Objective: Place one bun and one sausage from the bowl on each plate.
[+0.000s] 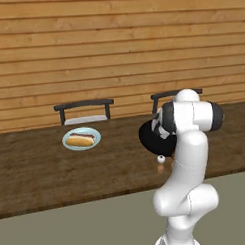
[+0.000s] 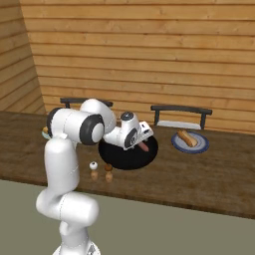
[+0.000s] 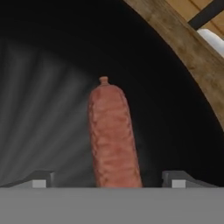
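A reddish sausage (image 3: 113,135) lies in the wide black bowl (image 3: 39,87), seen close up in the hand view. My gripper (image 3: 109,181) hangs low over it, open, one fingertip (image 3: 41,179) on each side of the sausage with a gap to it. From the right base view the gripper (image 2: 142,142) reaches into the bowl (image 2: 119,160) above the sausage (image 2: 144,147). The dark blue-grey plate (image 2: 199,147) to the right holds a bun (image 2: 187,138). The pale blue-green plate (image 1: 70,134) to the left carries a bun with a sausage (image 1: 80,140).
Two small shakers (image 2: 93,171) (image 2: 108,173) stand on the wooden table (image 2: 199,174) just in front of the bowl, near the arm. Two dark chairs (image 1: 84,110) (image 2: 180,115) stand at the table's far side, against a wooden plank wall.
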You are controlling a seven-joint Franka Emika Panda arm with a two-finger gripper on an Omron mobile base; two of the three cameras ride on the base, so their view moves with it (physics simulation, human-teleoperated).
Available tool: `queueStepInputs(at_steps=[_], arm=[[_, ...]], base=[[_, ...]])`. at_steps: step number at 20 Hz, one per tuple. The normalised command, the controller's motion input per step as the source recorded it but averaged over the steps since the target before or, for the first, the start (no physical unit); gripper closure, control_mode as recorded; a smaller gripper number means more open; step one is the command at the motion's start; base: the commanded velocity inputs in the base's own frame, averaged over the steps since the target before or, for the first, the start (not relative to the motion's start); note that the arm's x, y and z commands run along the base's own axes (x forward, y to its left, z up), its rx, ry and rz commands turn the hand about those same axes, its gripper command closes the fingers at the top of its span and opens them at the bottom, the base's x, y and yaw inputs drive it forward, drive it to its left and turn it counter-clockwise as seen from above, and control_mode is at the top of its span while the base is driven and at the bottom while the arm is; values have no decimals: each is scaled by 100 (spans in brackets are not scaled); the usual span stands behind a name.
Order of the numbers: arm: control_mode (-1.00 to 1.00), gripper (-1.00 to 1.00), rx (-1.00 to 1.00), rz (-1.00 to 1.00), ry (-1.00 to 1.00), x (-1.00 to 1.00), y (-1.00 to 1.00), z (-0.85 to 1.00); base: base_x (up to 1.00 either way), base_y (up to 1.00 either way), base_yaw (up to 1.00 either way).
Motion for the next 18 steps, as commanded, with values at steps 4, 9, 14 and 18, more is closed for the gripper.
queueStepInputs(at_steps=[4, 9, 14, 18], arm=[[-100, 100, 0, 0, 0, 4, 0, -9], [-100, 100, 0, 0, -3, 4, 0, 2], [-100, 100, -1, -2, 0, -23, -6, 53], [-100, 100, 2, -1, 0, -53, -42, 100]], base=[[0, 0, 0], [0, 0, 0], [0, 0, 0], [0, 0, 0]])
